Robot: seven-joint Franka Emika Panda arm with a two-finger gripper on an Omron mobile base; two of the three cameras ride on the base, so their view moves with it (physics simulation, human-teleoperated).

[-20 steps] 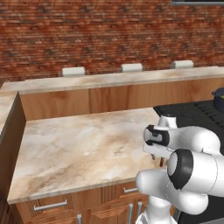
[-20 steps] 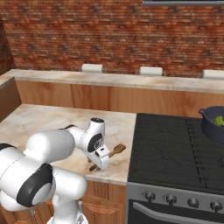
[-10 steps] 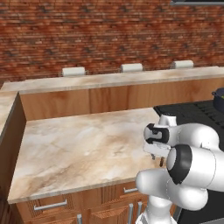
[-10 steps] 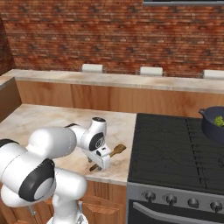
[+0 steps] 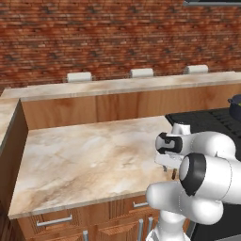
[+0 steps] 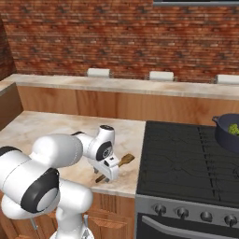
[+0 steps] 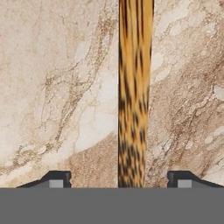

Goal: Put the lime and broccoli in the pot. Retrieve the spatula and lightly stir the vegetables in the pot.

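The wooden spatula (image 6: 125,160) lies flat on the marble counter (image 6: 42,128) next to the stove. My gripper (image 6: 110,176) points down right over its handle. In the hand view the brown-grained spatula handle (image 7: 135,87) runs straight up between my gripper (image 7: 119,179), whose fingertips (image 7: 57,178) stand wide apart on either side without touching it. The gripper is open. The dark pot (image 6: 227,135) sits on the stove at the far right, with something green (image 6: 233,128) showing inside; I cannot tell lime from broccoli there. The pot's edge (image 5: 236,106) also shows in the left base view.
The black stove (image 6: 186,163) with knobs along its front borders the counter on the right. A raised wooden ledge (image 6: 116,100) and a brick wall stand behind. A wooden side wall (image 5: 12,155) bounds the counter's left end.
The hand has shifted slightly toward the stove above the spatula handle. The spatula and the pot have stayed where they were.
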